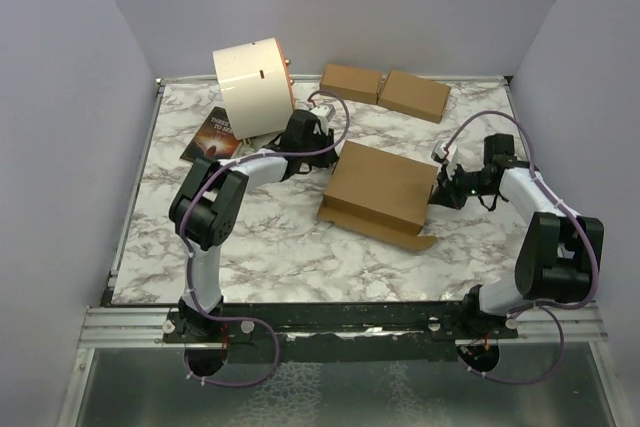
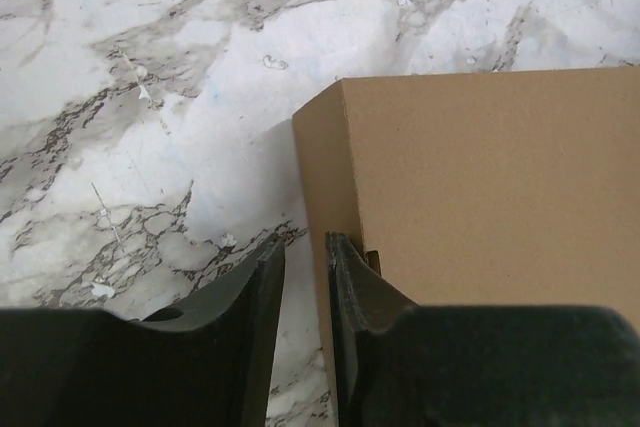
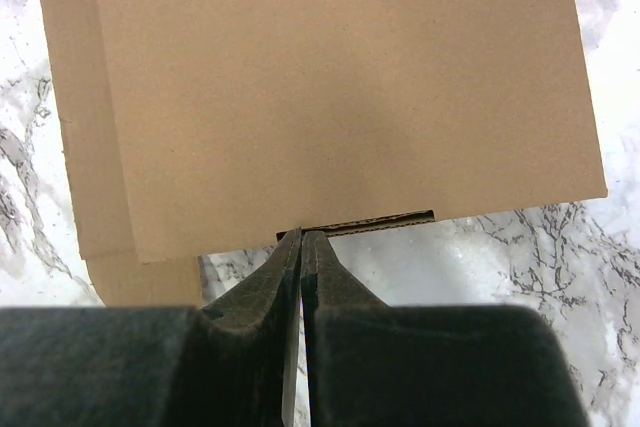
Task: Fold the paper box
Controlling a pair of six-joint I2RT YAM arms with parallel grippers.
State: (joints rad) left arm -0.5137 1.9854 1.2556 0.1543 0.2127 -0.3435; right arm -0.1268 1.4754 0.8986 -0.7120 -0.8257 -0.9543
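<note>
The paper box (image 1: 380,190) lies mid-table, a flat brown cardboard box with its lid down and a flap spread on the marble at its near side. My left gripper (image 1: 328,135) hovers at the box's far left corner (image 2: 340,87). Its jaws stand a little apart (image 2: 303,252), with the marble and the box's side wall (image 2: 325,187) showing in the gap and nothing gripped. My right gripper (image 1: 438,179) is at the box's right edge. It is shut (image 3: 302,237), with its tips touching the cardboard edge beside a narrow slot (image 3: 370,221).
A cream cylindrical drum (image 1: 252,87) lies at the back left, just behind the left arm's wrist. Two small closed brown boxes (image 1: 350,82) (image 1: 415,94) sit along the back edge. A dark printed packet (image 1: 212,137) lies behind the left arm.
</note>
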